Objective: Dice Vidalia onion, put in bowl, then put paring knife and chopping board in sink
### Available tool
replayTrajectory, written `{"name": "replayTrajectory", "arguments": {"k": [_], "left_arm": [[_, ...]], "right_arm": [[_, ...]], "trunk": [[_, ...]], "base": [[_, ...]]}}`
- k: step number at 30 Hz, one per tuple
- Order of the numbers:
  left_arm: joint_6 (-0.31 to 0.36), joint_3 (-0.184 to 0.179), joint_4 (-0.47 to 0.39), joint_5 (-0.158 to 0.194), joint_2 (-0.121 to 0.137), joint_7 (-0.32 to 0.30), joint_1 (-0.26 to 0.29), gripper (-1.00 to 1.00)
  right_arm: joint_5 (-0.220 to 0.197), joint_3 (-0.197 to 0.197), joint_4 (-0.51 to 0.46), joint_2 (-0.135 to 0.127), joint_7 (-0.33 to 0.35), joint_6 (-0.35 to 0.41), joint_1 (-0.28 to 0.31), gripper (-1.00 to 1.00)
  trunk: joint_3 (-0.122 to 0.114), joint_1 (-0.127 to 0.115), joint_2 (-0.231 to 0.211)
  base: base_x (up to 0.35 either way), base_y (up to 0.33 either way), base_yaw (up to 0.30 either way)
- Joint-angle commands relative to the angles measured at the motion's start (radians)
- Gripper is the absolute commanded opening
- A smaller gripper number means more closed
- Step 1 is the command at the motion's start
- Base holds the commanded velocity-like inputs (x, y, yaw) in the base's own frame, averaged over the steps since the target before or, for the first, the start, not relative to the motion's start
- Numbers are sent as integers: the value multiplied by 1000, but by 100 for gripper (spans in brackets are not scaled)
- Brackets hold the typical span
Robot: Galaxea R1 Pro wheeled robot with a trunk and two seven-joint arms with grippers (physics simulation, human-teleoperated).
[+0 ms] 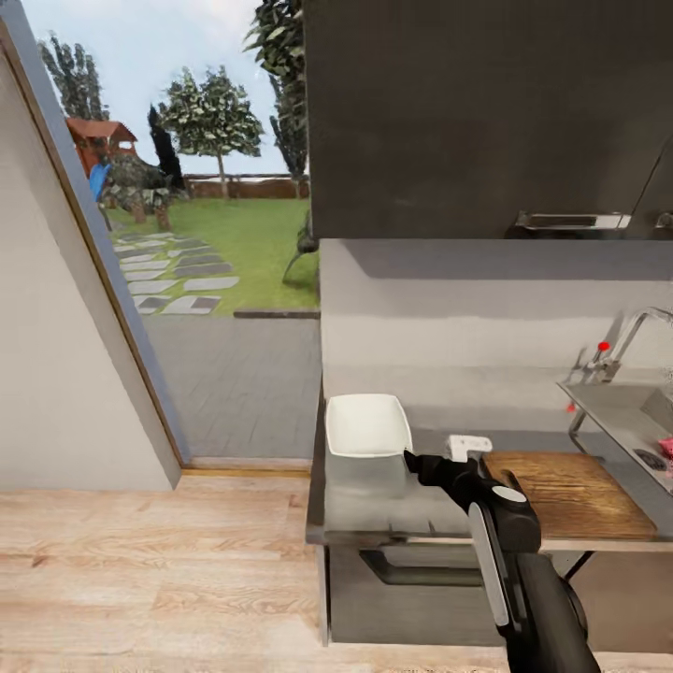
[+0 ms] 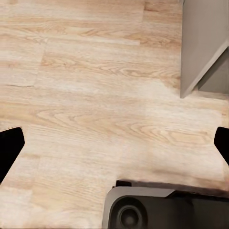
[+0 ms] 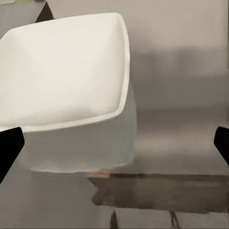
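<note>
The right gripper (image 1: 411,460) is hovering spread open and empty beside the bowl (image 1: 366,425) — the Vidalia onion (image 1: 665,445) is lying in the sink (image 1: 617,407), so reaching rightward looks next.

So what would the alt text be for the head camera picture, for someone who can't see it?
A robot arm reaches over a grey countertop, its pincer between a white square bowl and a wooden chopping board. A steel sink sits far right; a doorway opens onto a garden at left.
</note>
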State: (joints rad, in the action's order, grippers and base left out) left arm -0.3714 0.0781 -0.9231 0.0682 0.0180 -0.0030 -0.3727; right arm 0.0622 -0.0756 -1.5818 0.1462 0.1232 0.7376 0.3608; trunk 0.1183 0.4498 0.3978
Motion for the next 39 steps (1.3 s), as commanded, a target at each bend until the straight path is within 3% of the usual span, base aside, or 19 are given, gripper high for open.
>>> {"name": "replayTrajectory", "arguments": {"k": [1,12,29,35,39], "left_arm": [[-1,-1,-1,7,0,0,0,100],[-1,-1,-3,7,0,0,0,100],[-12,-1,0,7,0,0,0,100],[-13,-1,8,7,0,0,0,100],[-14,-1,10,7,-3,-1,0,100]], "right_arm": [[7,-2,-1,1,9,5,1,100],[7,-3,-1,1,9,5,1,100],[7,-11,-1,-2,26,7,1,100],[9,-51,-5,-45,50,6,1,100],[8,-54,-25,-117,85,6,2,100]], "trunk": [[2,0,2],[2,0,2],[2,0,2],[2,0,2],[2,0,2]], "base": [[-256,0,0],[-217,0,0],[-13,-20,0],[0,-102,0],[0,-115,0]]}}
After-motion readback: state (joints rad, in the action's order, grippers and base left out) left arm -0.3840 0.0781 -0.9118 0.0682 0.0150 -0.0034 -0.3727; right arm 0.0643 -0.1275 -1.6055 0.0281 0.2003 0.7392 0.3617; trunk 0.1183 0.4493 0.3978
